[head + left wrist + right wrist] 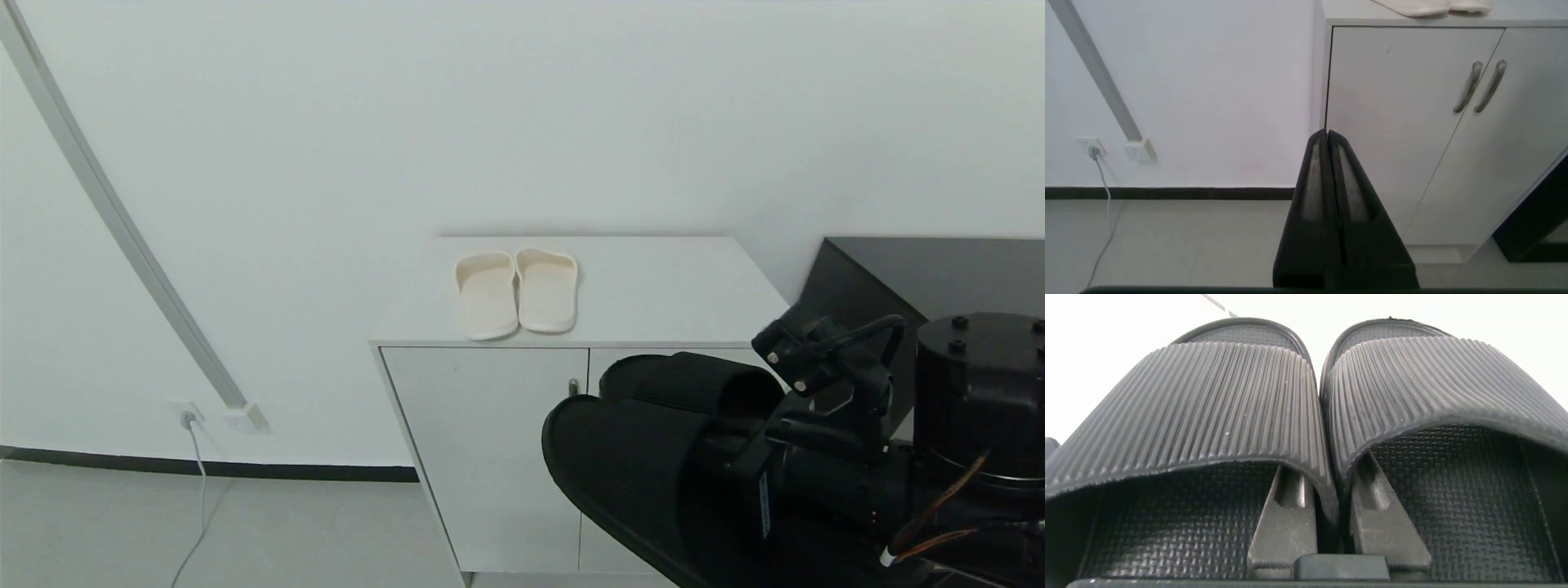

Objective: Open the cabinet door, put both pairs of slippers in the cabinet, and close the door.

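Note:
A pair of cream slippers [516,292] lies side by side on top of the white cabinet [482,441]; their front edges show in the left wrist view [1429,6]. Both cabinet doors are closed, with two metal handles [1480,86] at the centre seam. My right gripper [1327,478] is shut on the pair of black slippers [645,457], its fingers [1286,514] under the ribbed straps [1306,400], pinching the inner edges together. The pair hangs in front of the cabinet's right door. My left gripper [1328,139] is shut and empty, low in front of the left door.
A black piece of furniture [939,269] stands right of the cabinet. On the wall at the left are a socket with a cable [189,418] and a slanting grey conduit [114,212]. Grey floor [245,531] lies open left of the cabinet.

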